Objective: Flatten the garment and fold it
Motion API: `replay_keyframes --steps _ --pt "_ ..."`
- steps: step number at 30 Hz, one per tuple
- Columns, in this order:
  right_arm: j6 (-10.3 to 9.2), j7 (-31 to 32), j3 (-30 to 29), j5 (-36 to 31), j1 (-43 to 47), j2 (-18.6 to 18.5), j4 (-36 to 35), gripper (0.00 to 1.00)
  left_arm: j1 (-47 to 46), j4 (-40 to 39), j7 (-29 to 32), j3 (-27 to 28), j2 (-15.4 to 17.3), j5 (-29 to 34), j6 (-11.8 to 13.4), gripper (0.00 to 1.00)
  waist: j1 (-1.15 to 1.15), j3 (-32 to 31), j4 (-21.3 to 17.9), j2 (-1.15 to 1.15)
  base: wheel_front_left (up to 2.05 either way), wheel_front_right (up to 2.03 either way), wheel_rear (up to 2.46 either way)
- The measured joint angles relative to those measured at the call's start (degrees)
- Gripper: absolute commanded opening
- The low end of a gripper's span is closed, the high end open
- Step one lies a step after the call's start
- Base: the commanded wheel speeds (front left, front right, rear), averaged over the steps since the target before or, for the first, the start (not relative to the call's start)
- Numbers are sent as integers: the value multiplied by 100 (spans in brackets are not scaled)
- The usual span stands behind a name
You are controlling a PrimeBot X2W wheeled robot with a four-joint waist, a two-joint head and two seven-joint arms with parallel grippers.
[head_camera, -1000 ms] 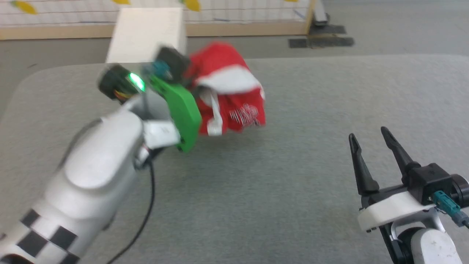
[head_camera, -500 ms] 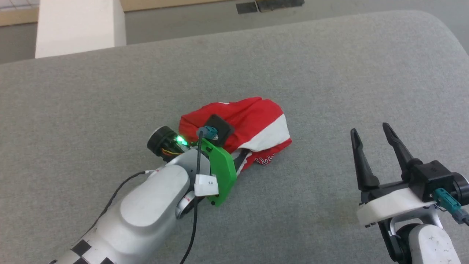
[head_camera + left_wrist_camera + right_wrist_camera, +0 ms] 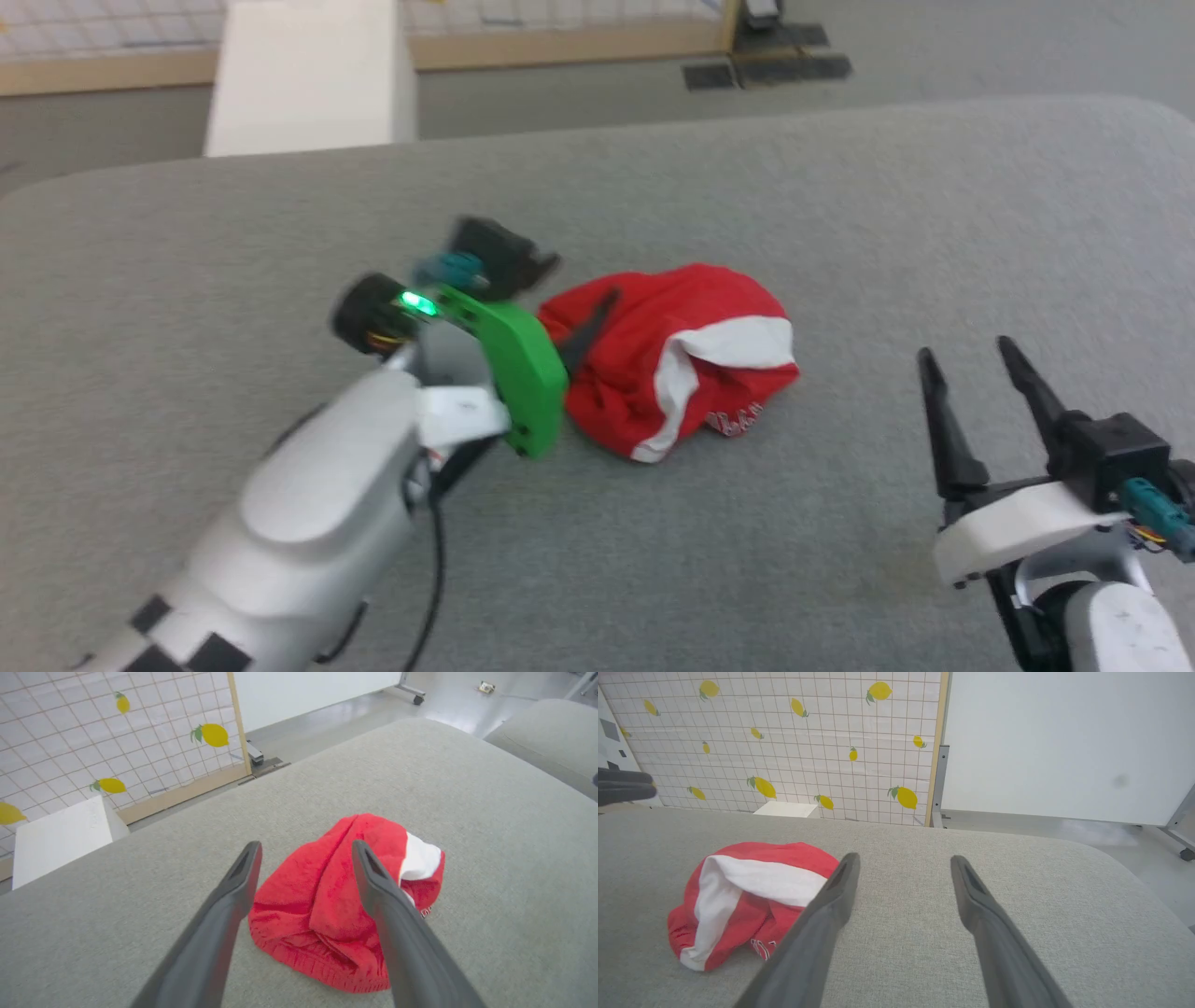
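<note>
Shorts (image 3: 672, 355) lie bunched on the table (image 3: 840, 205), flattening not yet begun. Left claw (image 3: 303, 847), released, hovers over them; right claw (image 3: 964, 347), released, sits near them. Next move likely: draw the left claw back, empty.

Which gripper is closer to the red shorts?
The left gripper: its fingers are right at the shorts, while the right gripper stands apart over bare grey padding.

Grey fabric-covered table (image 3: 840, 187) with rounded corners, beyond it pale grey floor (image 3: 560, 93) with a white box (image 3: 308, 75), a wood-framed lemon-print grid screen (image 3: 784, 742) and a plain white panel (image 3: 1064, 742) on castors.
</note>
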Motion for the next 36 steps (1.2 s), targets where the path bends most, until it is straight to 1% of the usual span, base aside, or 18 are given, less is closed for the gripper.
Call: replay_keyframes --steps 3,5,6,7,10,14,20,24,28,36 --pt "0 31 -121 51 13 -75 -47 100 5 -213 -122 299 246 -105 260 100 0 -181 215 0 0 0 0" --pt "-1 44 -148 93 24 -112 -92 100 37 -336 -263 504 412 -103 513 100 0 -289 349 0 0 0 0" --pt "0 48 -158 134 27 -121 -122 100 68 -400 -361 603 522 -73 681 100 0 -345 419 0 0 0 0" --pt "-1 103 -138 237 28 -151 -167 100 236 -525 -602 867 724 -38 1066 100 0 -450 551 0 0 0 0" --pt "0 149 -92 302 29 -300 -268 100 722 -775 -907 1161 891 -82 1507 100 0 -584 693 0 0 0 0" --pt "0 197 -96 383 77 -407 -414 100 1563 -1249 -1248 1270 970 -146 1806 100 0 -744 813 0 0 0 0" --pt "0 200 -49 389 337 -400 -568 100 2542 -1814 -1515 1205 1067 -122 2247 100 0 -895 855 0 0 0 0" --pt "-1 186 -109 364 454 -301 -628 100 2915 -2095 -1518 1045 1107 -48 2443 100 0 -893 836 0 0 0 0" --pt "-1 188 -68 330 503 -240 -658 100 3062 -2263 -1358 873 1121 -35 2491 100 0 -846 837 0 0 0 0" --pt "0 227 5 320 502 -235 -681 100 3071 -2542 -1093 858 1158 -77 2540 100 0 -737 808 0 0 0 0"
